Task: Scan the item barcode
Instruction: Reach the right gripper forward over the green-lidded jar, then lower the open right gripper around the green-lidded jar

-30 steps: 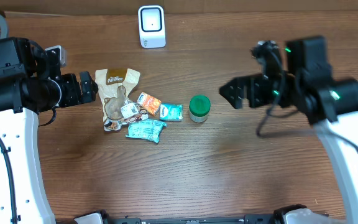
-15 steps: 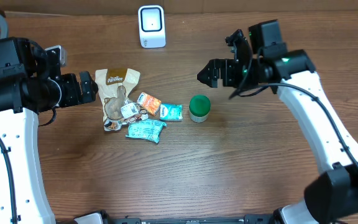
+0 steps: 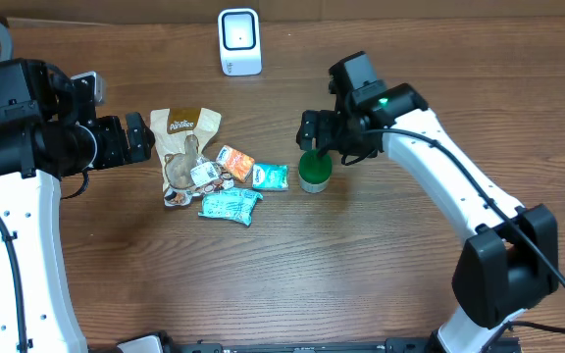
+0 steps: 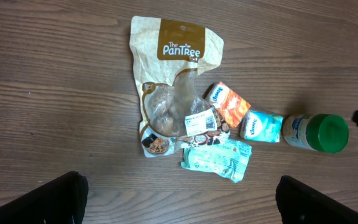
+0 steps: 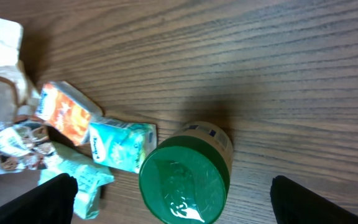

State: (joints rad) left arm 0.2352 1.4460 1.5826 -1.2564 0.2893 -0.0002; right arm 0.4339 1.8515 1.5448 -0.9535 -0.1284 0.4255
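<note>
Below the right gripper (image 3: 320, 145), the jar (image 5: 185, 180) shows little of its label.

The green-lidded jar (image 3: 314, 169) stands upright, well apart from the white scanner (image 3: 238, 41).

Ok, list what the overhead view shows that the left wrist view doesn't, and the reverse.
Overhead only: the white scanner and most of both arms. Left wrist only: the barcode lines on the label, readable. Both: the PanTree pouch, orange packet, small teal packet, large teal packet and green-lidded jar.
</note>
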